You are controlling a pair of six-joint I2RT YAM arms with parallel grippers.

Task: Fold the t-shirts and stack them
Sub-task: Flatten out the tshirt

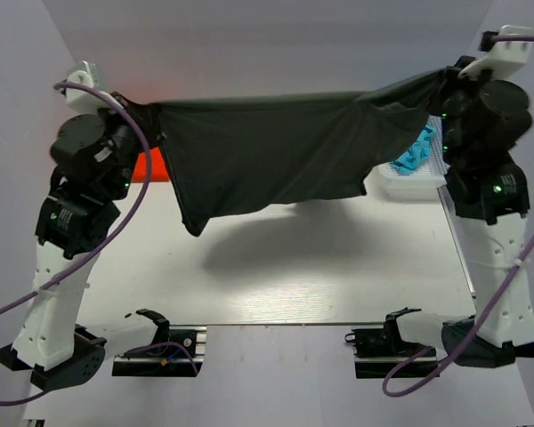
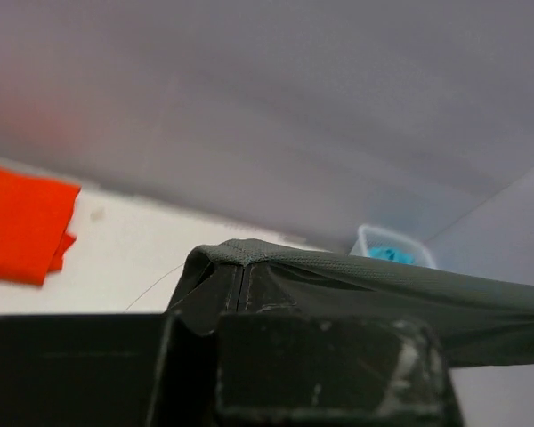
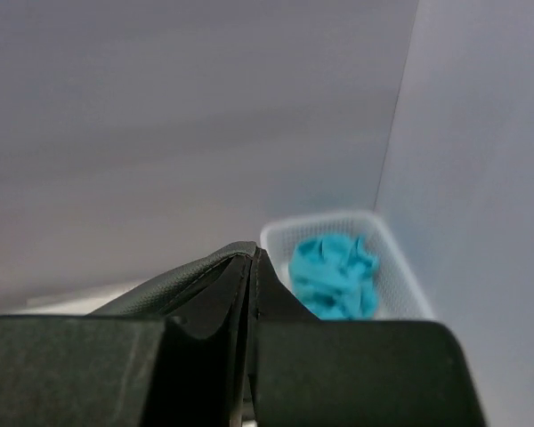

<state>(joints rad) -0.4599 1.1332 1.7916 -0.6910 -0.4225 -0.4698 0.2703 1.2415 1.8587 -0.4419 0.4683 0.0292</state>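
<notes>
The dark charcoal-grey t-shirt [image 1: 267,156] hangs stretched in the air between both arms, well above the table. My left gripper [image 1: 135,108] is shut on its left corner, and the cloth [image 2: 356,285] drapes over the fingers in the left wrist view. My right gripper [image 1: 451,73] is shut on its right corner, with the cloth edge [image 3: 196,276] pinched in the right wrist view. The orange-red t-shirt [image 1: 149,165] lies folded on the table at the back left, mostly hidden behind the left arm; it also shows in the left wrist view [image 2: 22,222].
A white basket [image 1: 409,182] with a turquoise cloth [image 1: 420,149] stands at the back right; it also shows in the right wrist view [image 3: 400,267]. Grey walls enclose the white table [image 1: 320,267]. Two black holders [image 1: 160,351] sit at the near edge.
</notes>
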